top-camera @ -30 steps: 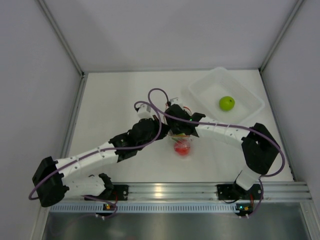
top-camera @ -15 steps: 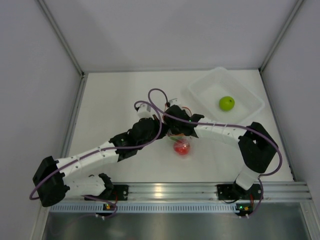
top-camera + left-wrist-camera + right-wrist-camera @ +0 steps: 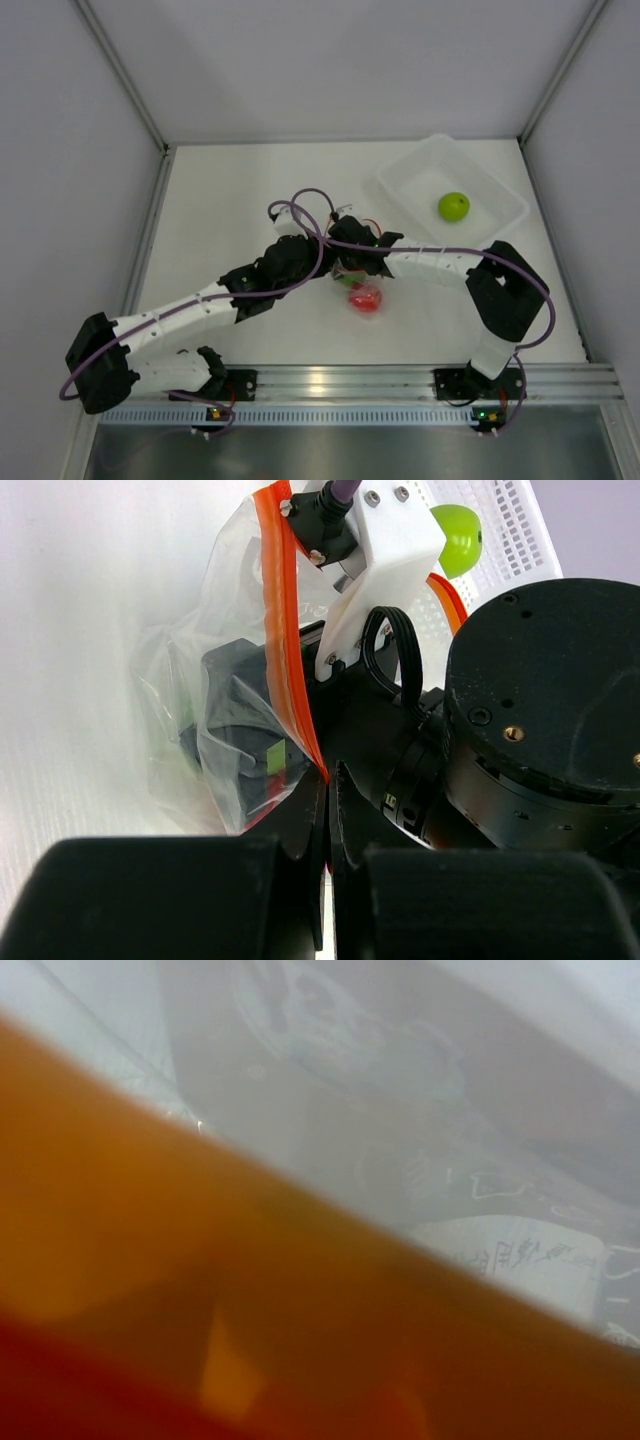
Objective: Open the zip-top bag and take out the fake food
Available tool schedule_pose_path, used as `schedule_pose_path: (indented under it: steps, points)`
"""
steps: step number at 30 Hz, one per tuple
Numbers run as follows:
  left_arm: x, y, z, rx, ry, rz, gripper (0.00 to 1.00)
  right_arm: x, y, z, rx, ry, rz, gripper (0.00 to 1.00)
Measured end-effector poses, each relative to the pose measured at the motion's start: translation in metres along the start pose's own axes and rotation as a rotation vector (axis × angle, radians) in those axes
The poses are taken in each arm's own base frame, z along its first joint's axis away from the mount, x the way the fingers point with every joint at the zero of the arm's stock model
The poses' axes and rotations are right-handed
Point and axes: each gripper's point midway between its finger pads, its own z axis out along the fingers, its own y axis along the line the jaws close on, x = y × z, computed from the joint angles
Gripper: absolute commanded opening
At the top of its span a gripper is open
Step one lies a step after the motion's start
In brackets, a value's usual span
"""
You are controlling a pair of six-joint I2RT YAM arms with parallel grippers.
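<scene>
Mostly the right gripper (image 3: 250,735) is hidden inside the zip-top bag (image 3: 215,670), so I cannot tell its fingers' state; the left gripper (image 3: 328,795) is clamped on the bag's orange strip (image 3: 285,650). The bag, holding a red ball (image 3: 365,298), lies in the middle of the white table (image 3: 230,210) between white walls (image 3: 340,60).

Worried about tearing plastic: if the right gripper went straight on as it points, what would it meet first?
Likely the clear crinkly zip-top bag itself: the right gripper sits inside it, film close around its black fingers. Depth is unclear; a green patch shows beside them.
</scene>
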Motion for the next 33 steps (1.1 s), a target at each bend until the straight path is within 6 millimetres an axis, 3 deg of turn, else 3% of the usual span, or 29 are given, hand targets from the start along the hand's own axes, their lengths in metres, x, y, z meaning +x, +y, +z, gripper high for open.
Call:
schedule_pose_path:
  steps: [1, 3, 8, 16, 19, 33]
  points:
    - [0.000, 0.000, 0.000, 0.000, 0.000, 0.000, 0.00, 0.000, 0.000, 0.000, 0.000, 0.000, 0.000, 0.63]
    - [0.000, 0.000, 0.000, -0.001, -0.001, 0.000, 0.00, 0.000, 0.000, 0.000, -0.001, 0.000, 0.000, 0.45]
    - [-0.001, 0.001, 0.000, -0.002, -0.001, -0.001, 0.00, 0.001, -0.001, -0.004, 0.001, 0.005, 0.000, 0.32]
    - [-0.001, 0.001, 0.000, -0.001, -0.002, -0.001, 0.00, -0.011, -0.005, -0.030, -0.014, -0.037, 0.012, 0.28]
    - [-0.003, -0.008, 0.001, 0.031, -0.005, -0.012, 0.00, -0.016, -0.007, -0.040, -0.014, -0.055, 0.017, 0.27]
    - [-0.002, -0.024, -0.001, 0.090, 0.015, -0.017, 0.00, -0.016, -0.019, -0.055, 0.047, -0.063, 0.003, 0.25]
